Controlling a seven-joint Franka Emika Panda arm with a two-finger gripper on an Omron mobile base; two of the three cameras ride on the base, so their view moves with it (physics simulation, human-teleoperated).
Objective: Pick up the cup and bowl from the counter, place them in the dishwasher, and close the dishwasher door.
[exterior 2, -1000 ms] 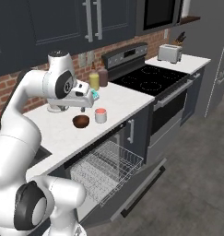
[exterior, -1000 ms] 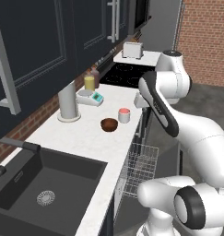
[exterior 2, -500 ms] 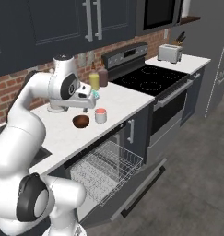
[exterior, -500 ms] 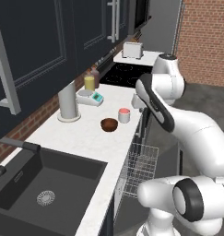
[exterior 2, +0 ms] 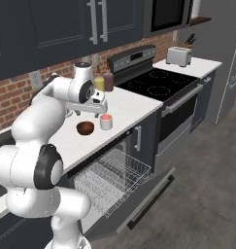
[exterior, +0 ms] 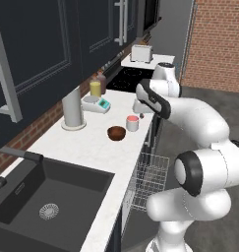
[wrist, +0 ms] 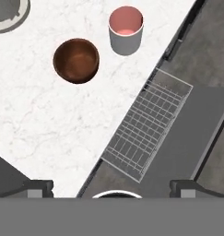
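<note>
So, claw (exterior 2: 96, 105) released, hovering above the cup (wrist: 126, 28) at upper centre.
Drop straight over the cup, steering clear of the bowl (wrist: 76, 60) just left.

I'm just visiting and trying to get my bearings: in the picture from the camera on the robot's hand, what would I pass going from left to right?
Bowl → cup → wire rack pulled out of the dishwasher → open dishwasher door.

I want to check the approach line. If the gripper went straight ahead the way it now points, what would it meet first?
Probably the counter's front edge or the pulled-out rack, not the cup or bowl, which sit off-centre in the hand view.
</note>
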